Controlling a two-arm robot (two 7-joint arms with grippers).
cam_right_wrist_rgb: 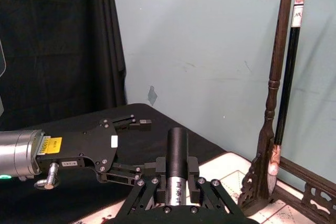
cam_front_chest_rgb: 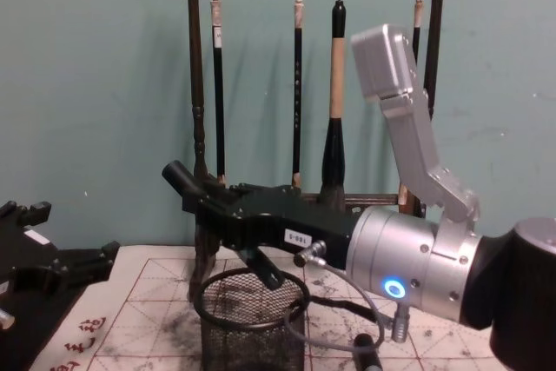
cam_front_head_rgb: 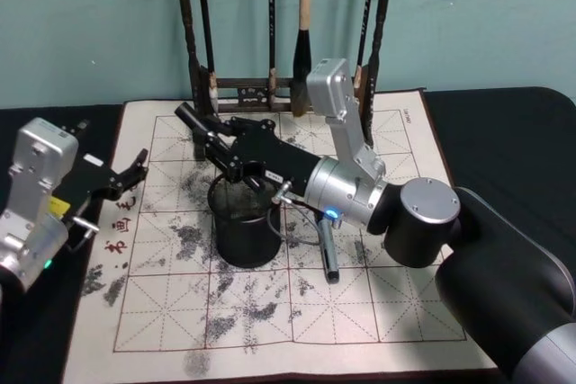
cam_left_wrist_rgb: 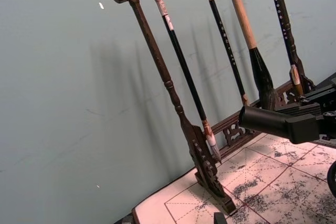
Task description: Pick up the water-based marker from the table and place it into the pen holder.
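Right tool (cam_front_head_rgb: pixel 219 145) clamped on the marker (cam_front_head_rgb: pixel 189 119), tilted; pen holder (cam_front_head_rgb: pixel 241 242) stands just beneath the tool. Left tool (cam_front_head_rgb: pixel 135 171) well off to its left, spread apart, empty.

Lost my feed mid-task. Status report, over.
Right gripper shut on marker, tilted just above pen holder, not yet in. Left gripper open, parked at mat left edge. Second pen lies beside holder; brush rack behind.

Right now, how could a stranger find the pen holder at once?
On the white red-grid mat, before the tall wooden brush rack, stands the pen holder. It is the one short round black mesh cup, beneath the right gripper holding a marker.
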